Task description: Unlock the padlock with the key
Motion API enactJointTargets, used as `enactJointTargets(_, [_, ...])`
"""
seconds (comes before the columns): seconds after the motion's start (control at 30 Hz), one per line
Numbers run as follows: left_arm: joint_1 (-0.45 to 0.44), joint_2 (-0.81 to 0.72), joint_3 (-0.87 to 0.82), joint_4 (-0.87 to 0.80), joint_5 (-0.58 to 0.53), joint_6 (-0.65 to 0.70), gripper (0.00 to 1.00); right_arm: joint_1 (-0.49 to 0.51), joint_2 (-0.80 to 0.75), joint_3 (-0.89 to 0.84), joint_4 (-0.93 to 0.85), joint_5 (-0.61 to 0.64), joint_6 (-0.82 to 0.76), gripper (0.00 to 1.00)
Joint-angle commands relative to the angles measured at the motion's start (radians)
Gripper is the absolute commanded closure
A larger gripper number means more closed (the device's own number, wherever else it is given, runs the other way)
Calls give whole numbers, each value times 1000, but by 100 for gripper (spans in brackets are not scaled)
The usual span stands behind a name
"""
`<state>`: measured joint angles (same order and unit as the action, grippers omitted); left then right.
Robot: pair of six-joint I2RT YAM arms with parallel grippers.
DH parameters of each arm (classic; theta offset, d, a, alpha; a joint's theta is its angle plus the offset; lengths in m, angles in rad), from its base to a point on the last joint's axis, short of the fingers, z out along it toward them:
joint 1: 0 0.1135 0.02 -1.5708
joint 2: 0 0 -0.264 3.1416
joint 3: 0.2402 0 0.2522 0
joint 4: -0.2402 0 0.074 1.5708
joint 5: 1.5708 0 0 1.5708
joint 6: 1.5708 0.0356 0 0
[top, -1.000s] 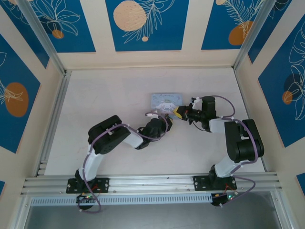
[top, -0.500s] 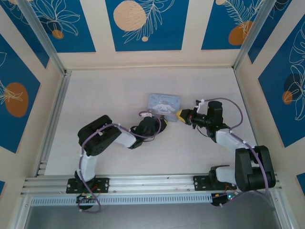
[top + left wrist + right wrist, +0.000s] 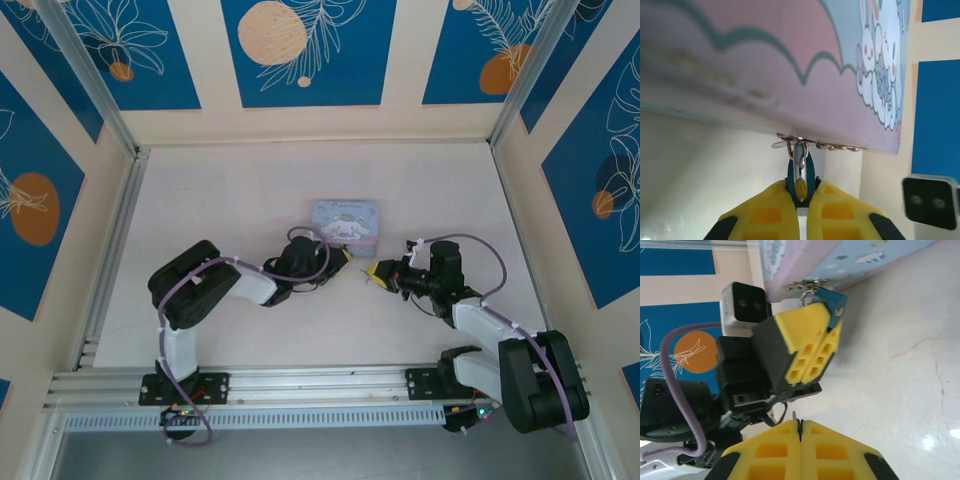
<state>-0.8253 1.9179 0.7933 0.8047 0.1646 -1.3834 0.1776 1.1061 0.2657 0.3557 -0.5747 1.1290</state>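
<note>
Nearest the bases, the right gripper point(image 3: 800, 437) has its yellow fingers pressed flat together. A thin dark sliver, apparently the key point(image 3: 794, 414), pokes out of their seam. It hangs over the pale table point(image 3: 900, 365), a little apart from the lock.

Just beyond it, the left gripper point(image 3: 801, 194) is pinched tight on the small blue padlock point(image 3: 800, 172). The padlock's silver shackle is threaded through the hasp on the edge of the tin point(image 3: 765, 75), so the lock sits at the tin's near side.

The step in hand looks like bringing the key to the keyway. To do it well, the left arm should hold the lock dead steady, with its free end turned toward the right gripper and clear of its own pads. The right arm should line the key's shaft up with the slot before it advances, then push straight in and twist gently. A key this thin, held by so little, could pivot or slip.

The tin's lid is printed with a white long-eared cartoon figure on blue and pink. No lettering or brand can be read.
</note>
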Motion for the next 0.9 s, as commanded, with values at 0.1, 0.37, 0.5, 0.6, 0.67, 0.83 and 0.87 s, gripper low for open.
enactJointTargets(0.1, [20, -47, -17, 55, 84, -106, 100, 8, -14, -20, 38, 28, 30, 100])
enactJointTargets(0.37, [22, -44, -51, 139, 56, -228, 100, 14, -27, -48, 94, 74, 90, 100])
enactJointTargets(0.5, [21, -79, -61, 133, 46, -246, 100, 19, -37, -58, 114, 97, 109, 100])
enactJointTargets(0.6, [20, -130, -75, 88, 15, -245, 100, 28, -35, -56, 132, 112, 122, 100])
enactJointTargets(0.67, [20, -164, -86, 64, -10, -240, 100, 35, -32, -51, 139, 127, 129, 100])
enactJointTargets(0.83, [22, -216, -91, 27, -40, -238, 100, 66, -1, -40, 190, 168, 164, 100])
enactJointTargets(0.87, [19, -219, -89, 26, -40, -236, 100, 75, 13, -37, 201, 176, 175, 100])
